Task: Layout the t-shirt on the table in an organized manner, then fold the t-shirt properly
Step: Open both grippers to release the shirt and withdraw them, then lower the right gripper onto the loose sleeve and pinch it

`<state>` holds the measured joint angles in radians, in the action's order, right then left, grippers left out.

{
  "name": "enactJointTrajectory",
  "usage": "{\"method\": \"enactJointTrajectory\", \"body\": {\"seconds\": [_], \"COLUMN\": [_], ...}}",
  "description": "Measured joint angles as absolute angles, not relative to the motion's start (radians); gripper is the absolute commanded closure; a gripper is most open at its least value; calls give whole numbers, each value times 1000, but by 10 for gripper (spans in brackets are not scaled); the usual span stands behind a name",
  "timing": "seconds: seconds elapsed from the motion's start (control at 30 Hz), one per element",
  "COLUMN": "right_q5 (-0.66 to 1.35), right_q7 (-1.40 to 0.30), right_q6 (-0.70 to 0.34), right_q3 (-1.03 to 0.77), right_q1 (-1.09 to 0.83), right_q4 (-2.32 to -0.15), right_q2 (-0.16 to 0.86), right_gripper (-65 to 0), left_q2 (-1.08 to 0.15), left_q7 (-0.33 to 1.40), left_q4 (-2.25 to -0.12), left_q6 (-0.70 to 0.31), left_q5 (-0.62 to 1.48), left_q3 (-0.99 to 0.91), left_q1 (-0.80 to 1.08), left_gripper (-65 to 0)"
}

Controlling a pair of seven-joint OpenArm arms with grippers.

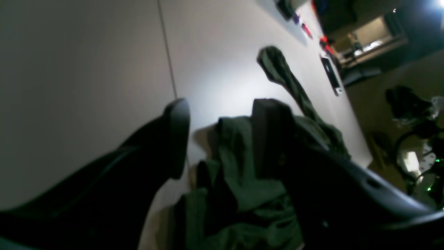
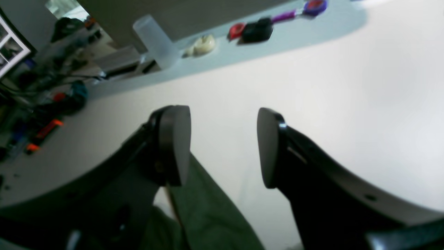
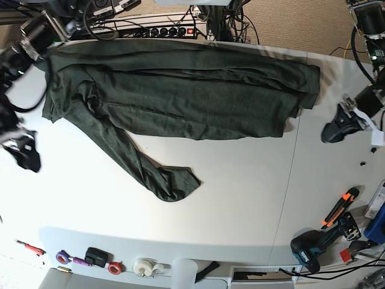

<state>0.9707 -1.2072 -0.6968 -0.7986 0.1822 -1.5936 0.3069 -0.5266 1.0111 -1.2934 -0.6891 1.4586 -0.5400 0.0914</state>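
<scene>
Black fingers on the left gripper [image 1: 218,135] are partly open and nothing is held between them. One finger sits in front of the t-shirt [image 3: 180,90], at its edge, so the cloth looks let go. The right gripper [image 2: 223,147] is partly open too, with green cloth and bare table [image 3: 240,205] seen between its fingers. A green fold is seen just under one of its fingers. It cannot be told if the cloth is touched there.

Both grippers are kept at the two far ends of the t-shirt. This is most likely because the cloth was meant to be pulled out long and flat from its ends.

The t-shirt is laid along the far side of the table, from one end almost to the other. It is dark green, soft and plain. It is not flat yet. Long folds and wrinkles are seen across it. One long strip of cloth hangs out from the t-shirt toward the near side of the table and ends in a curled tip. More smoothing is likely needed before any folding can be done.
</scene>
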Motion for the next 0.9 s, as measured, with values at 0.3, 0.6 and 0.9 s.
{"method": "enactJointTrajectory", "body": {"seconds": [0.3,0.6,0.9], "right_q5": [554,436,464], "right_q7": [-883,-776,-866], "right_q6": [-690,-675,-692], "right_q3": [-316,-222,-222], "right_q1": [328,590,587], "right_q4": [-1182,-686,-688], "right_q2": [242,226,122], "right_gripper": [-312,-312,-81], "left_q2": [-527,-527,-527], "left_q7": [1013,1013,1013], "left_q4": [-1294,-1294,-1294], "left_q6": [-689,-689,-689], "left_q5": [1456,1456,1456], "left_q3": [-566,-566,-566], "left_q1": [93,94,94], "left_gripper": [-296,-296,-296]}}
